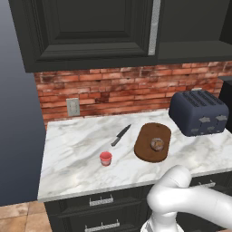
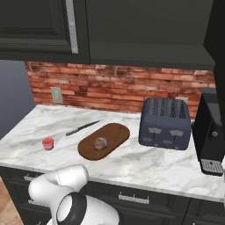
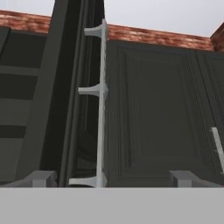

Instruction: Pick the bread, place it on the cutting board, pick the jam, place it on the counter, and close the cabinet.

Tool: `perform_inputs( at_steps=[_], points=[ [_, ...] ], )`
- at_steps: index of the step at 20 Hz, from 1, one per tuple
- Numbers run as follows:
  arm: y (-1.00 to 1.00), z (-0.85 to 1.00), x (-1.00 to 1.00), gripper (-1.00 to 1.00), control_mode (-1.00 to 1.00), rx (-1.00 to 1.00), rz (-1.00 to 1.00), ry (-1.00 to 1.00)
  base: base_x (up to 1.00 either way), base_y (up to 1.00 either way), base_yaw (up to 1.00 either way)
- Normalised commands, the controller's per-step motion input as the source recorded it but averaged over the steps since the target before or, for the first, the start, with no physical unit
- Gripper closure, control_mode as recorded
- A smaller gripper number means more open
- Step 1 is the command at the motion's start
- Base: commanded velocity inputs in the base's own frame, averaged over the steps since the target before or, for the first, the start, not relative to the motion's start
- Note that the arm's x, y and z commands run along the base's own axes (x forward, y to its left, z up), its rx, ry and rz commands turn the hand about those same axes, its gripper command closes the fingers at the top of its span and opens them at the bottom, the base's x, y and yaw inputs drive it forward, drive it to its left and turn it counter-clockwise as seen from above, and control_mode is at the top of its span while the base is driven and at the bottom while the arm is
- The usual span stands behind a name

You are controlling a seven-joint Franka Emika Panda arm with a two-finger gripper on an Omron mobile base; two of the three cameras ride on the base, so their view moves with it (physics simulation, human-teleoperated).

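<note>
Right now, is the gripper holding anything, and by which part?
Nothing: the gripper is open before the cabinet; the jam sits on the counter.

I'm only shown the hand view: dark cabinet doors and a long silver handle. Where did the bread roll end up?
Observer: The bread sits on the cutting board, down on the counter.
Operator: And the jam jar?
Observer: The jam stands upright on the bare marble, left of the board and apart from it. A knife lies behind it.
</note>
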Motion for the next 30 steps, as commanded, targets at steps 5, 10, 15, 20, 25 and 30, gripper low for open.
perform_inputs(
  at_steps=[5, 10, 15, 20, 25, 30],
  points=[
    [-0.09, 0.0, 0.12, -1.0, -1.0, 0.0, 0.0, 0.0, 0.0, 0.0, 0.0],
    [0.0, 0.0, 0.18, -1.0, -1.0, 0.0, 0.0, 0.0, 0.0, 0.0, 0.0],
    [0.06, 0.0, 0.31, -1.0, -1.0, 0.0, 0.01, -0.02, 0.0, 0.0, 0.0],
    [0.14, 0.0, 0.36, -1.0, -1.0, 0.0, 0.04, -0.03, 0.0, 0.0, 0.0],
    [0.17, 0.0, 0.34, -1.0, -1.0, 0.0, 0.05, -0.04, 0.0, 0.0, 0.0],
    [0.16, 0.0, 0.35, -1.0, -1.0, 0.0, 0.04, -0.05, 0.0, 0.0, 0.0]
  ],
)
